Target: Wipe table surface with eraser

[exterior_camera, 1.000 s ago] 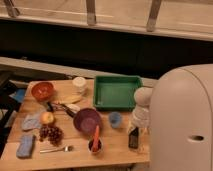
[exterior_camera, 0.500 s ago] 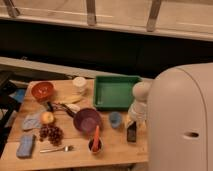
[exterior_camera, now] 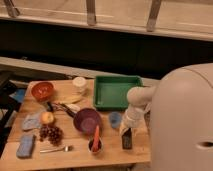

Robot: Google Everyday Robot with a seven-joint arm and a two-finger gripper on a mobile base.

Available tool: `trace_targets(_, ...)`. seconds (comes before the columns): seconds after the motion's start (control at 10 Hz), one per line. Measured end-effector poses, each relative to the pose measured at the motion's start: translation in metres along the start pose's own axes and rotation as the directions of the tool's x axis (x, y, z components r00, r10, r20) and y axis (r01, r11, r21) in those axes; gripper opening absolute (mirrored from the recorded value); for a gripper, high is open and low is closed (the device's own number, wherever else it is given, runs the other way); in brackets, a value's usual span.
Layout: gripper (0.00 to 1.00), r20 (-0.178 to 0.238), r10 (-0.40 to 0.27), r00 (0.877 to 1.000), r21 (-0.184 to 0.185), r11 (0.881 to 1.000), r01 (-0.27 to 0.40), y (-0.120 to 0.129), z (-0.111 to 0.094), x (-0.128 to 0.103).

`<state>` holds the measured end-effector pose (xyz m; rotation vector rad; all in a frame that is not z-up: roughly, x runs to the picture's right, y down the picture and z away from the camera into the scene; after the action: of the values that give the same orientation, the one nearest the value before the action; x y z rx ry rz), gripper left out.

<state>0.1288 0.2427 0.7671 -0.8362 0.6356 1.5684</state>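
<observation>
White arm [exterior_camera: 139, 97] bent downward, gripper [exterior_camera: 127, 134] low — fingers shut

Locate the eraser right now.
The small dark grey-black rectangular eraser is at the right front of the light tan wooden plank tabletop, directly under the shut claw, right of the purple bowl and below the green plastic tray.

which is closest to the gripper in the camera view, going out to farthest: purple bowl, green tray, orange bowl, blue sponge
The gripper, shut on the eraser, sits at the table's right front.
1. Purple bowl, just left.
2. Green tray, behind it.
3. Orange bowl, far back-left.
4. Blue sponge, front-left corner.
</observation>
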Motion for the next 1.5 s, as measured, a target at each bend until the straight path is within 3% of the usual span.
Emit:
trace_targets(0.3, 0.00, -0.013, 0.077, 0.997, 0.059, 0.995, -0.076, -0.031, 0.007, -0.005)
trace_targets(0.5, 0.00, 0.007, 0.114, 0.993, 0.080, 0.990, -0.114, -0.042, 0.004, -0.027)
trace_targets(0.7, 0.00, 0.037, 0.103, 0.994, 0.076, 0.991, -0.106, -0.034, -0.003, -0.038)
trace_targets(1.0, 0.00, 0.063, 0.033, 0.997, 0.051, 0.998, -0.036, 0.007, -0.006, -0.049)
trace_targets(1.2, 0.00, 0.055, -0.013, 0.998, 0.029, 1.000, 0.011, 0.023, -0.004, -0.041)
trace_targets(1.5, 0.00, 0.023, -0.048, 0.999, 0.019, 0.999, 0.047, 0.022, 0.003, -0.011)
